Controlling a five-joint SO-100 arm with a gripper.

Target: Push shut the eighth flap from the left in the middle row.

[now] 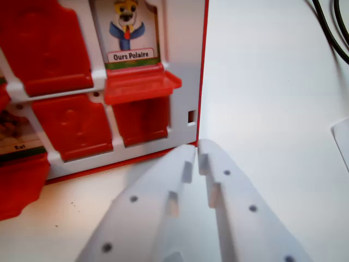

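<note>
A red and white flap board (185, 65) fills the wrist view's upper left. One red flap (143, 86) stands open, sticking out flat below a card showing a cartoon bear labelled "Ours Polaire" (130, 33). Shut red flaps lie to its left (46, 46) and in the row below (140, 121). My white gripper (197, 148) reaches up from the bottom of the view, its two fingers nearly together with nothing between them. Its tips sit just off the board's lower right corner, below and to the right of the open flap.
At the wrist view's left edge a card labelled "Rat" (19, 146) shows above another open red flap (19, 183). A black cable (327, 30) runs across the top right corner, and a white paper edge (342, 136) lies at the right on the white table.
</note>
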